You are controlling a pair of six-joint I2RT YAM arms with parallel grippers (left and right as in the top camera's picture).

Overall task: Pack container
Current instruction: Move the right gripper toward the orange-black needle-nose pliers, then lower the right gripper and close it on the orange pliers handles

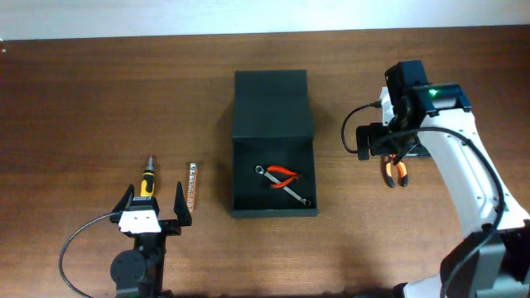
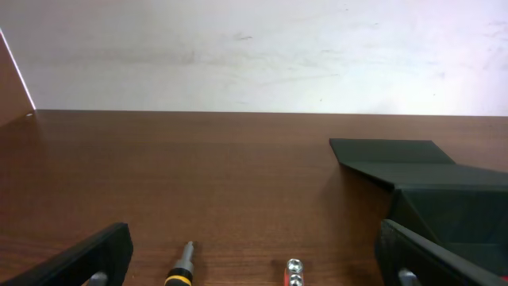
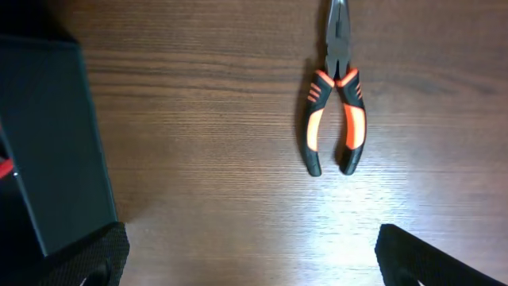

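Observation:
The container [image 1: 273, 212], a dark matte box, stands open mid-table with its flap lid [image 1: 273, 103] folded back. Inside lie red-handled pliers [image 1: 284, 175] and a small wrench [image 1: 296, 193]. My left gripper [image 1: 155, 194] is open near the front left. The handle of a yellow-and-black screwdriver [image 1: 147, 179] lies below its fingers, and a red strip of sockets [image 1: 191, 186] sits just to the right. In the left wrist view the screwdriver [image 2: 182, 268] and the strip [image 2: 293, 272] lie between the wide jaws. My right gripper [image 1: 383, 142] hangs open above orange-and-black pliers [image 3: 335, 119], holding nothing.
The container's side [image 3: 48, 135] stands at the left of the right wrist view, close to my right gripper [image 3: 254, 258]. The box and its lid [image 2: 444, 191] rise to the right of my left gripper [image 2: 254, 238]. A pale wall borders the table's far edge.

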